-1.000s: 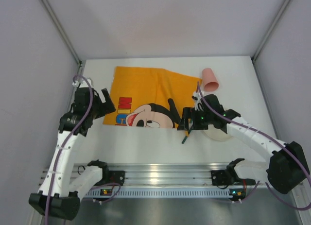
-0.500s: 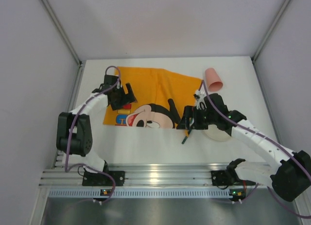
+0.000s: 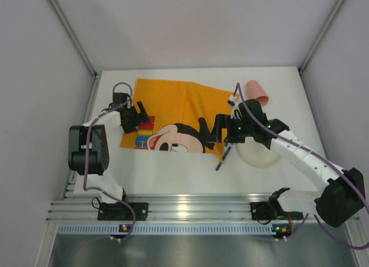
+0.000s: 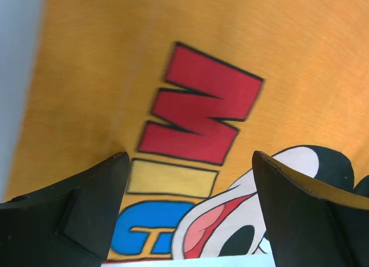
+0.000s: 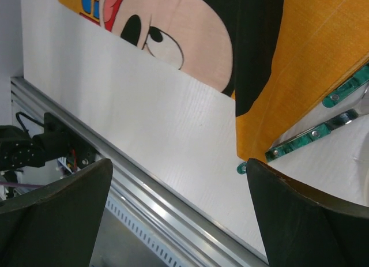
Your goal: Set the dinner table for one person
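Hanging over the left part of the orange placemat (image 3: 173, 102), the left claw (image 3: 134, 116) has its jaws apart with nothing between them; its wrist view looks down on the red and yellow letters and the edge of the cartoon mouse's mouth. The right claw (image 3: 222, 134) is also spread wide and empty, above the placemat's near right corner, where the black ear of the mouse meets the cloth's edge. Teal-handled cutlery (image 5: 311, 131) lies just beside that corner, on the bare white surface (image 3: 173, 175), which carries everything and runs from the aluminium rail (image 3: 190, 206) at the near edge to the back wall. A white round dish (image 3: 260, 156), probably a plate though the right arm hides much of it, sits to the right of the cutlery. A pink cup (image 3: 258, 93) lies on its side near the placemat's far right corner, apart from the dish.
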